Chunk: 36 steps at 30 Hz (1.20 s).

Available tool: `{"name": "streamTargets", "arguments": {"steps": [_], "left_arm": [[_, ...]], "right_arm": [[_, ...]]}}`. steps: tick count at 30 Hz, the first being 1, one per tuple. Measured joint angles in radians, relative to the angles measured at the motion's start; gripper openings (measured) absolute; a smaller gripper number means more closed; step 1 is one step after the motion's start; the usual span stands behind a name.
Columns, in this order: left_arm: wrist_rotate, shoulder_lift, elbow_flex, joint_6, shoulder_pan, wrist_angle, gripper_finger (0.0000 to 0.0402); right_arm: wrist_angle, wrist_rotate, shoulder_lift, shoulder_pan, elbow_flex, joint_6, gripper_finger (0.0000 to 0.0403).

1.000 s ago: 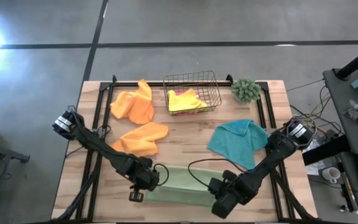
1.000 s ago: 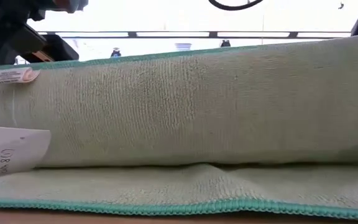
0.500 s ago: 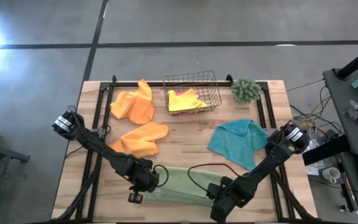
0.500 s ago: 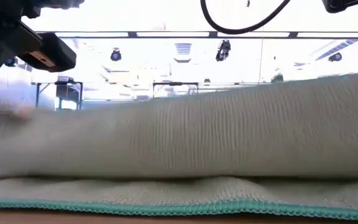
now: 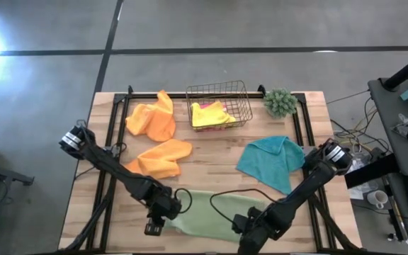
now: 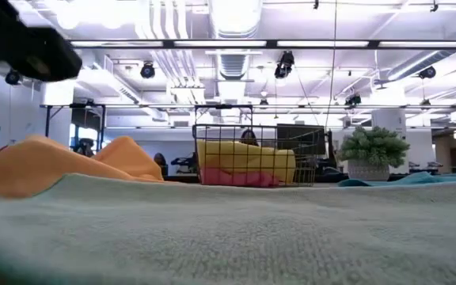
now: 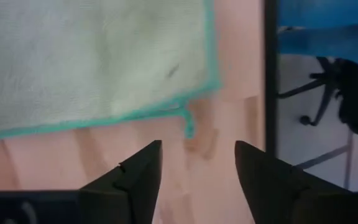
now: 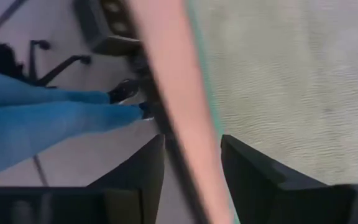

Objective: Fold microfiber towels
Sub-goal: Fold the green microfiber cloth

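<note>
The light green towel (image 5: 211, 212) lies flat on the table's near edge, folded over on itself, its teal-stitched hem and corner (image 7: 185, 118) resting on the wood. My left gripper (image 5: 153, 227) stands open just off the towel's left end, over bare wood (image 7: 197, 168). At the towel's right end my right gripper (image 5: 246, 239) is open too, over the table's near edge (image 8: 191, 168), with the towel (image 8: 291, 74) beside it. Neither gripper has anything between its fingers.
Two orange towels (image 5: 153, 117) (image 5: 160, 157) lie crumpled at left, a teal one (image 5: 271, 161) at right. A wire basket (image 5: 218, 103) at the far middle holds a yellow towel (image 5: 211, 113). A small green plant (image 5: 280, 102) stands at far right. A person's blue-clad legs (image 8: 42, 118) are beyond the near edge.
Both grippers have opened and let go of the green towel's raised edge, then drawn back toward the table's near edge. The lifted half of the towel has dropped onto the lower layer and now lies flat.
</note>
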Motion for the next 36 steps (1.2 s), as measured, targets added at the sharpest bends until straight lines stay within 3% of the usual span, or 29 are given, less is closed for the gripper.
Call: {"name": "streamTargets", "arguments": {"steps": [9, 15, 18, 22, 28, 31, 36], "left_arm": [[-0.033, -0.056, 0.049, 0.001, 0.0, 0.002, 0.0189], [-0.221, -0.069, 0.048, 0.001, 0.006, 0.009, 0.0189], [-0.229, -0.049, 0.046, 0.0, 0.01, 0.04, 0.0189], [-0.228, -0.027, 0.044, -0.015, 0.001, -0.004, 0.0189], [-0.221, -0.034, 0.041, -0.158, -0.034, -0.088, 0.0189], [-0.222, -0.037, 0.037, -0.194, -0.048, -0.031, 0.0189], [-0.248, -0.027, -0.052, -0.161, -0.041, 0.201, 0.0189]], "right_arm": [[-0.247, 0.011, -0.001, 0.007, 0.122, -0.002, 0.0144], [-0.463, 0.135, -0.002, 0.009, 0.175, -0.021, 0.0124], [-0.554, 0.226, -0.002, 0.008, 0.183, -0.043, 0.0118], [-0.528, 0.255, -0.002, -0.04, 0.152, -0.152, 0.0111], [-0.363, 0.254, 0.005, -0.153, 0.11, -0.423, 0.0098], [-0.369, 0.208, 0.005, -0.196, 0.094, -0.48, 0.0087], [-0.414, 0.134, 0.001, -0.196, 0.013, -0.467, 0.0065]]}}
